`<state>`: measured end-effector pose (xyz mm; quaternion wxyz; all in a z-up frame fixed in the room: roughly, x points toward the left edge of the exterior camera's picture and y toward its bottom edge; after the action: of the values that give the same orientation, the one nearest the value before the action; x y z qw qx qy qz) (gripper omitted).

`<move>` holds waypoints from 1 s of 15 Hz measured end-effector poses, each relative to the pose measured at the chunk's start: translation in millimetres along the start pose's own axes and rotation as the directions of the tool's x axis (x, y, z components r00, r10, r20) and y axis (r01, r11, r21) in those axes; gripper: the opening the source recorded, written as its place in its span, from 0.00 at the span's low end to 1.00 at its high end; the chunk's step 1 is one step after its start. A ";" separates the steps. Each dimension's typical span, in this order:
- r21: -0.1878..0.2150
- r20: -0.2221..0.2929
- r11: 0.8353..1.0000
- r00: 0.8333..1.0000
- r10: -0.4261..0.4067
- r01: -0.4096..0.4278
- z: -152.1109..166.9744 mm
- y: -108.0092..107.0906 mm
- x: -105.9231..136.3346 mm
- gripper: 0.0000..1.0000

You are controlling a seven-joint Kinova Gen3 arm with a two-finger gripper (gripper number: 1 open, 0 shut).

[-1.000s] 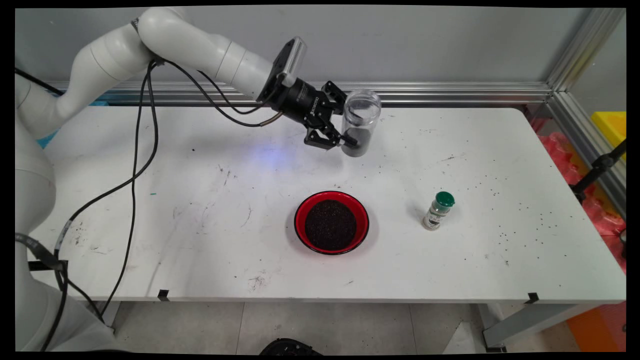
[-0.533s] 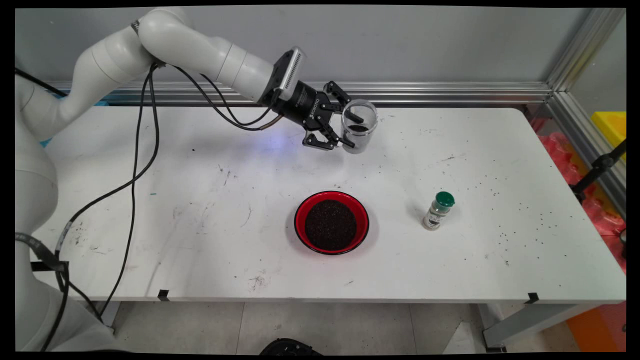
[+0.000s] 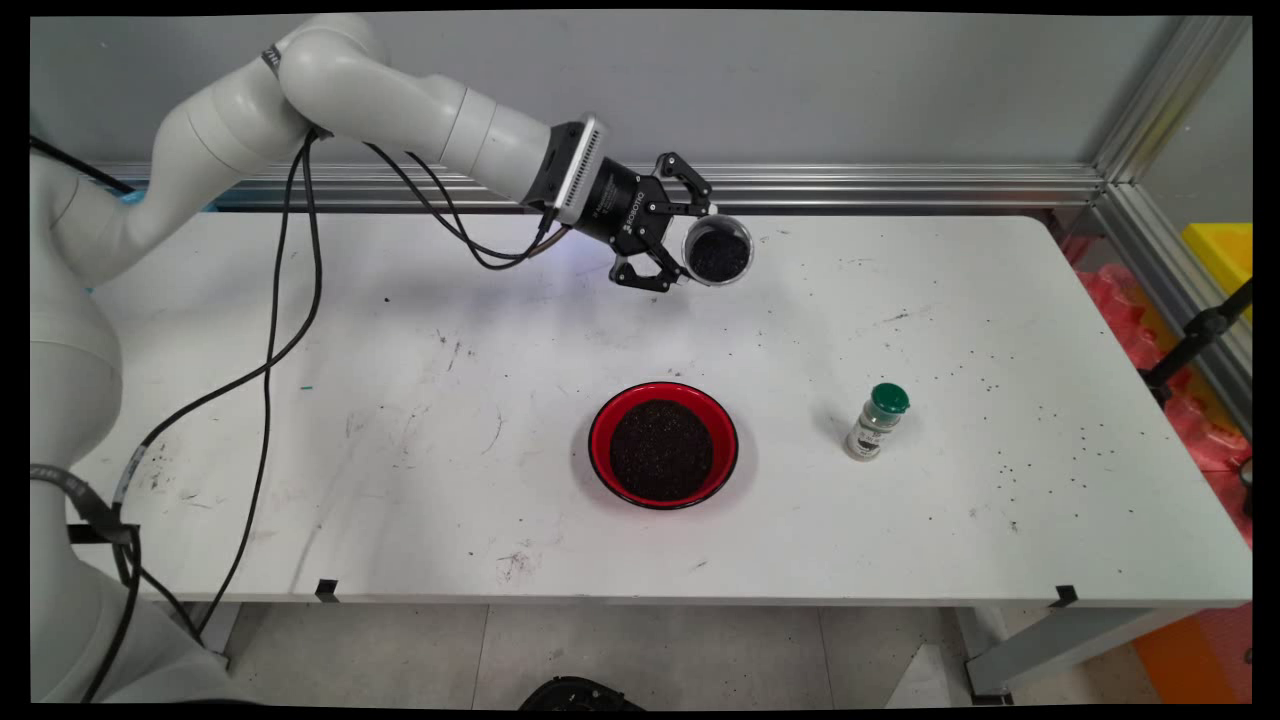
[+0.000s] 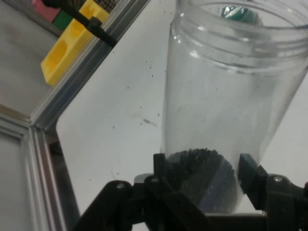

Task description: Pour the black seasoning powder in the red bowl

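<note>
A clear plastic jar [image 3: 718,254] is being pinched near its base by the black gripper [image 3: 690,247], one finger pressed in on each side. In the hand view the two fingertips [image 4: 161,164] are being seen hugging the jar's [image 4: 226,96] lower wall, so nothing is loose there.

The jar is being held up in the air over the far part of the white table [image 3: 400,400], close to the aluminium rail [image 3: 900,180] along the wall. It's being held tipped well over, with its open mouth turned toward the main camera, so you're looking straight down the inside. A small heap of dark grains [image 4: 197,163] is being carried in the bottom end, right between the fingers. The rest of the jar is looking empty.

The red bowl [image 3: 598,420] is being left sitting nearer the front of the table, well apart from the jar and not under it, and it's being partly filled, well below the rim, by the same kind of dark grains [image 3: 661,449]. A little shaker with a green cap [image 3: 877,422] is standing upright to the right of the bowl, apart from it. Its cap [image 4: 238,12] is being glimpsed through the jar's mouth in the hand view. Loose dark specks are being shown scattered over the right side of the table.
</note>
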<state>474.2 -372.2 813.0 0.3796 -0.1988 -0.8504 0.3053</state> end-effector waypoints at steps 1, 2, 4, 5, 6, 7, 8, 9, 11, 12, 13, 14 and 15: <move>0.004 0.004 1.000 1.000 0.029 -0.029 0.4 -0.1 0.2 0.00; 0.007 0.006 0.999 0.999 0.048 -0.048 0.6 0.0 0.3 0.00; 0.013 0.012 0.996 0.996 0.094 -0.094 1.1 0.1 0.7 0.00; 0.015 0.017 0.992 0.992 0.124 -0.125 1.4 0.3 1.1 0.00; 0.017 0.020 0.988 0.988 0.150 -0.150 1.7 0.5 1.5 0.00; 0.018 0.024 0.984 0.984 0.179 -0.179 1.9 0.8 2.1 0.00; 0.019 0.027 0.978 0.978 0.208 -0.208 2.1 1.4 2.7 0.00; 0.019 0.030 0.972 0.972 0.232 -0.233 2.2 1.8 3.3 0.00; 0.018 0.034 0.962 0.962 0.272 -0.272 2.5 2.7 4.5 0.00; 0.018 0.035 0.957 0.957 0.287 -0.288 2.6 3.1 5.0 0.00; 0.017 0.038 0.950 0.950 0.311 -0.311 2.6 3.6 5.8 0.00; 0.014 0.040 0.941 0.940 0.338 -0.339 2.5 4.4 6.6 0.00; 0.011 0.043 0.930 0.930 0.366 -0.367 2.6 5.1 7.4 0.00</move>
<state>468.0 -365.1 812.1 0.3008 -0.3443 -0.8028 0.3827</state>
